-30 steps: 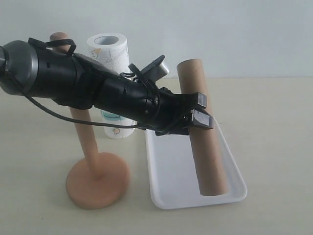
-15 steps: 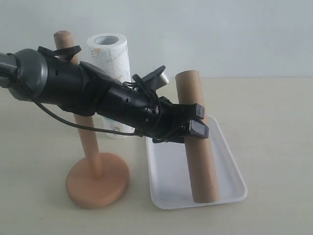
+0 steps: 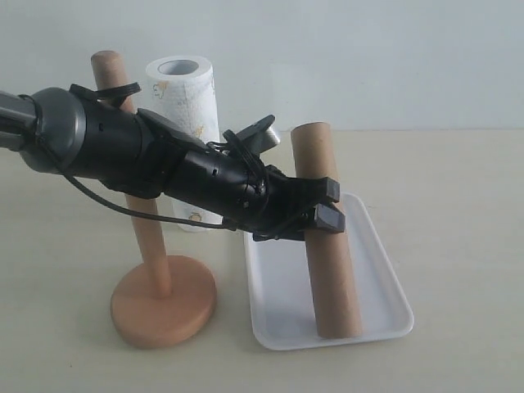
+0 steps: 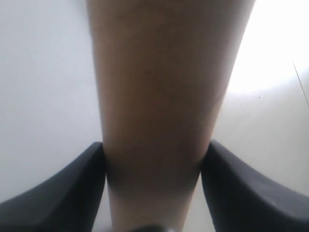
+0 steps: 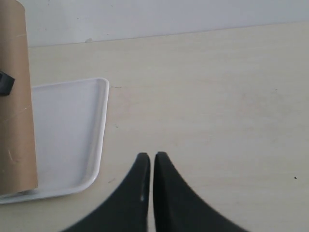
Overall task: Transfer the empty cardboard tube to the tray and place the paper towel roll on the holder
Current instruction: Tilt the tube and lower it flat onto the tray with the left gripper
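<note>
My left gripper (image 3: 327, 203) is shut on the empty cardboard tube (image 3: 326, 270), gripping it near its middle. The brown tube leans slightly, its lower end resting in the white tray (image 3: 278, 286). In the left wrist view the tube (image 4: 159, 96) fills the gap between both black fingers (image 4: 67, 188). The holder (image 3: 151, 246) stands bare at the left, its dowel partly behind my left arm. The paper towel roll (image 3: 187, 98) stands upright behind that arm. My right gripper (image 5: 152, 157) is shut and empty above the table, beside the tray (image 5: 72, 135) and the tube (image 5: 17, 96).
The beige table (image 3: 458, 213) runs back to a pale wall. My left arm (image 3: 147, 160) stretches across the holder and in front of the towel roll.
The left gripper has drawn slightly left and lower with the tube, which now stands steeper with its lower end shifted left in the tray.
</note>
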